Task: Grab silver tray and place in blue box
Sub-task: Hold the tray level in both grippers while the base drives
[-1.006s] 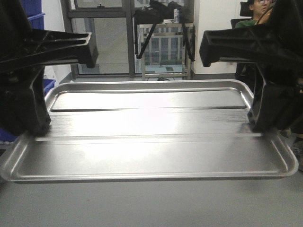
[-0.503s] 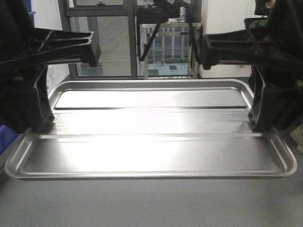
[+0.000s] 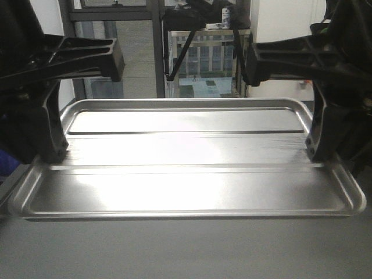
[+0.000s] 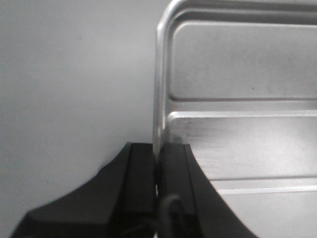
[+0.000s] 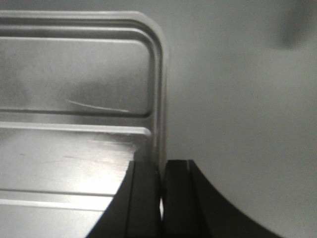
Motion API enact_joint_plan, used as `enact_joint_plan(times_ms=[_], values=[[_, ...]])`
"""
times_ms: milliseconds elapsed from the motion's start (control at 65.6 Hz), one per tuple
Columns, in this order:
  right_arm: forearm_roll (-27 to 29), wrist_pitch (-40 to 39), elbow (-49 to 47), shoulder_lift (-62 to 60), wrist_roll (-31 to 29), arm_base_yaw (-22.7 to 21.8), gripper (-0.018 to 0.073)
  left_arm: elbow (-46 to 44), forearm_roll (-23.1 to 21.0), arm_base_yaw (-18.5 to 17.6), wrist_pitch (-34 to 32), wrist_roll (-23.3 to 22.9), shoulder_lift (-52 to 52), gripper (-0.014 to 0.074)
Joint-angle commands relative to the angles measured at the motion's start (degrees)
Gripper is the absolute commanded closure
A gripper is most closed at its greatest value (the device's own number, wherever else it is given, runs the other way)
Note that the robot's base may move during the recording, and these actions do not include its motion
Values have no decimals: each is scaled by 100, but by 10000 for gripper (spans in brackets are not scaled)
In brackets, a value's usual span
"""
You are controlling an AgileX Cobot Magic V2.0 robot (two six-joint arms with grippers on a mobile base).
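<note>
The silver tray [image 3: 186, 174] fills the front view, level, with its two long ridges running left to right. My left gripper [image 3: 49, 157] is shut on the rim of its left short side, and my right gripper [image 3: 318, 156] is shut on the rim of its right short side. In the left wrist view the tray's rim [image 4: 157, 99] runs between the shut left gripper [image 4: 157, 148]. In the right wrist view the rim [image 5: 161, 99] runs between the shut right gripper [image 5: 162, 166]. The blue box is not clearly in view.
The grey floor lies under and in front of the tray. Behind the tray stand a dark window frame [image 3: 156, 52] and a metal rack [image 3: 203, 52]. Plain grey surface shows beside the tray in both wrist views.
Both grippers keep their hold on the tray. The background has slid behind it: only a sliver of the blue crates still shows at the left, and the person at the right has gone out of sight.
</note>
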Motion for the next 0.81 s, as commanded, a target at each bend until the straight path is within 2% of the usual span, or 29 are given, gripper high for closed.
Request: enact_joint_plan(times_ms=[0,792], values=[[-247,-189,-167,-137,-6,-25,501,-142,112,-3,-153,28,-171,700],[-251,-63,-167,-137,-6,-25,501,-142,148,-3,-153,28,-171,700]])
